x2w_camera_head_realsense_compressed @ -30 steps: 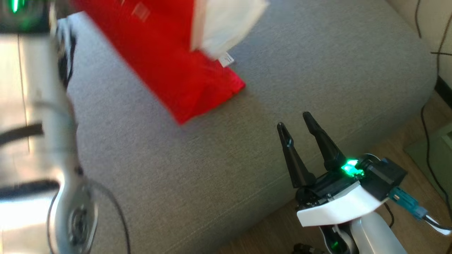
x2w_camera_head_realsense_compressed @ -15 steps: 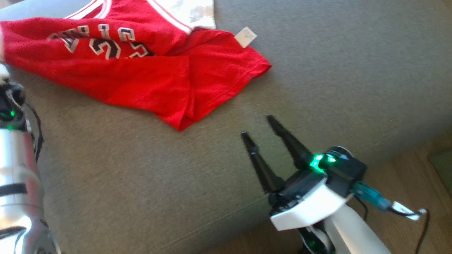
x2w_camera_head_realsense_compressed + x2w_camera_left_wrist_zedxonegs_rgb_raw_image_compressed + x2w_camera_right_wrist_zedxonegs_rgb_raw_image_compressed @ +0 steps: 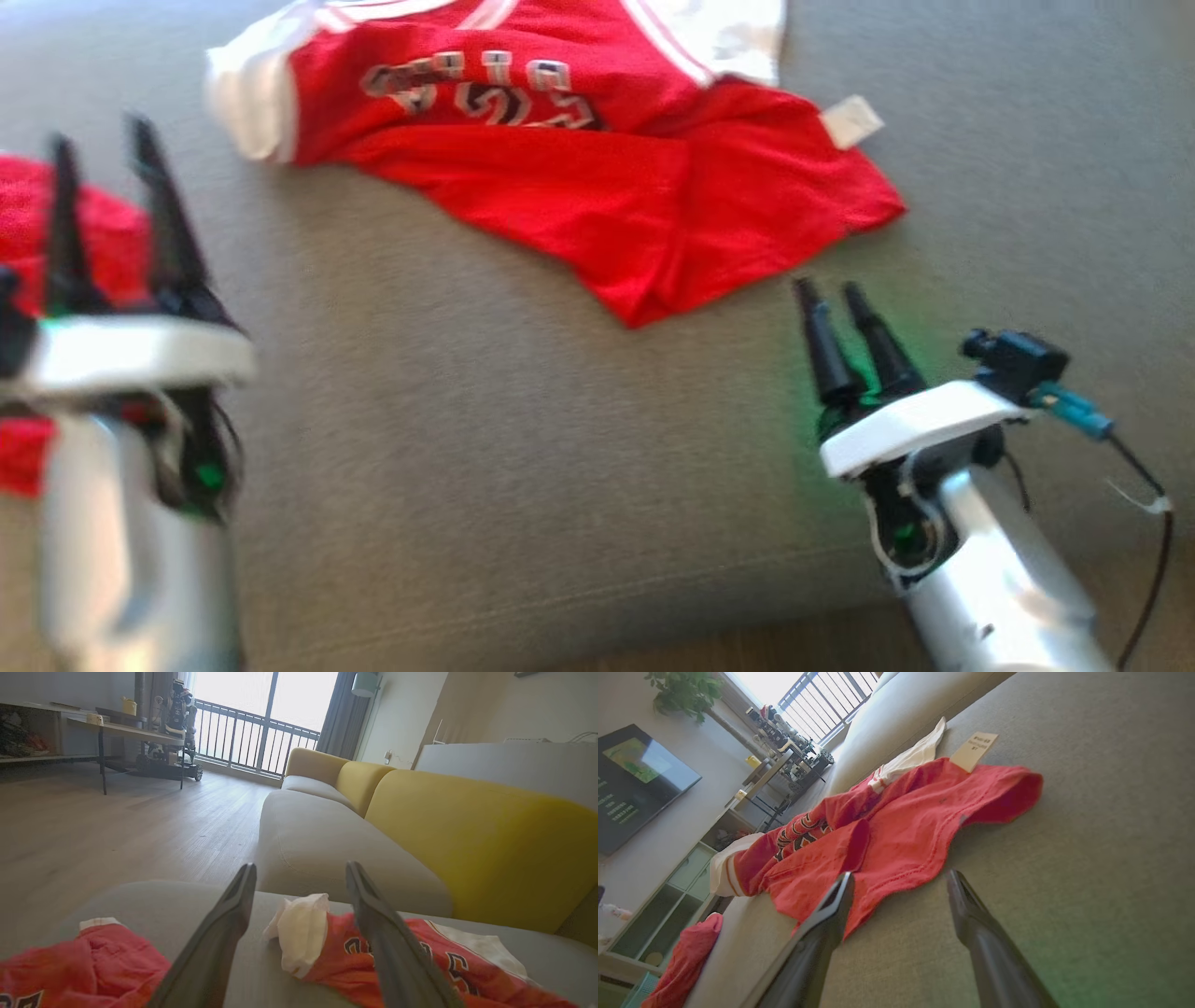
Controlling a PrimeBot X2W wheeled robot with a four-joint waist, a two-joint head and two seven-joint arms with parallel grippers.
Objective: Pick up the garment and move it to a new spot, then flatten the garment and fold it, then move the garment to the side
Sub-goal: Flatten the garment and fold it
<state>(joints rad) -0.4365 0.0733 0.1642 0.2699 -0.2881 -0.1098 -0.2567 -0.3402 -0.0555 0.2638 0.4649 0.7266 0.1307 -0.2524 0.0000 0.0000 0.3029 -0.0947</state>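
Currently the crumpled red fabric jersey [image 3: 597, 187] with white trim lies on the grey woven sofa cushion [image 3: 467, 448], ahead of both grippers. The left gripper [image 3: 101, 135] and right gripper [image 3: 827, 287] gape empty. Flattening likely needs opposite corners pinched and drawn apart.

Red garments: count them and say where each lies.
2. One red jersey lies crumpled on the grey sofa seat, ahead of the right gripper. A second red garment lies at the seat's left edge, partly hidden behind the left gripper.
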